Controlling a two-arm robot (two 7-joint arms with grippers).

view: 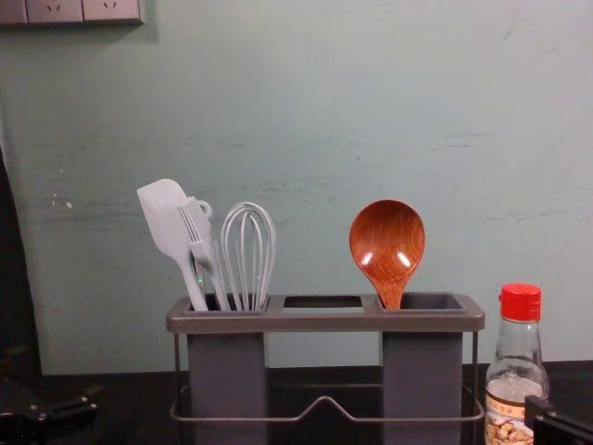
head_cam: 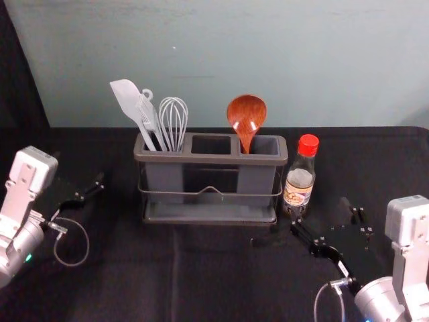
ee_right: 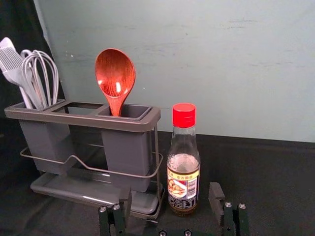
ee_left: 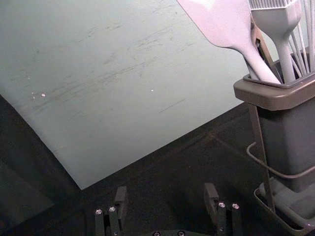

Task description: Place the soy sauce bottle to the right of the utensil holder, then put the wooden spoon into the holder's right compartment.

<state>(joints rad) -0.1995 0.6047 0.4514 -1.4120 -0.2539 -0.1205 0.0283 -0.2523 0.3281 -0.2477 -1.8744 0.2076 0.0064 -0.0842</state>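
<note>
Presently: right gripper [ee_right: 170, 195], near side of soy sauce bottle [ee_right: 183, 164], jaws open; hazard, sideways drift might topple it; left gripper [ee_left: 166, 189], idle at left, jaws open.

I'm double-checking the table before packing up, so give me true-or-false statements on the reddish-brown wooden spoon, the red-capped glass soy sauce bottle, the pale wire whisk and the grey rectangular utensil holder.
The spoon stands bowl up in the holder's right compartment. True.
The bottle stands left of the holder. False: it stands upright to its right.
The whisk shares the spoon's compartment. False: it is in the left one.
The right gripper is open near the bottle. True.
The left gripper grips the whisk. False: it is open and empty, off to the holder's left.
</note>
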